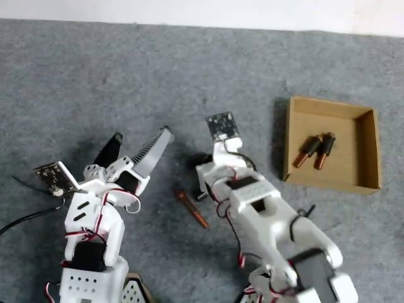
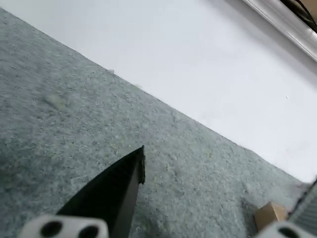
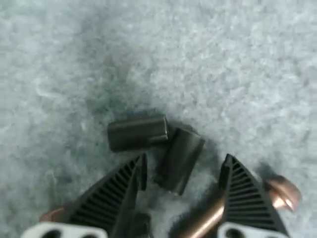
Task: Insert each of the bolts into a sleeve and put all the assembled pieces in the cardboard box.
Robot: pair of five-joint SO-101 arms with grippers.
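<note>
Just fuzzy grey mat (image 1: 95, 76) here, white surface (image 1: 252, 12) past the far edge. Seeing left gripper (image 1: 141, 134) spread wide above it, right gripper (image 3: 185, 161) open over 2 black sleeves (image 3: 137, 133). 1 copper bolt (image 1: 191, 208) between arms, 2 assembled pieces (image 1: 314, 150) inside cardboard box (image 1: 369, 151).

Grey felt mat (image 1: 95, 82), white surface (image 1: 252, 11) along its far edge

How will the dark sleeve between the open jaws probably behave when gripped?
The sleeve looks rigid, so it should not deform. It lies on its round side, so it may roll. Its smooth surface might slip.
</note>
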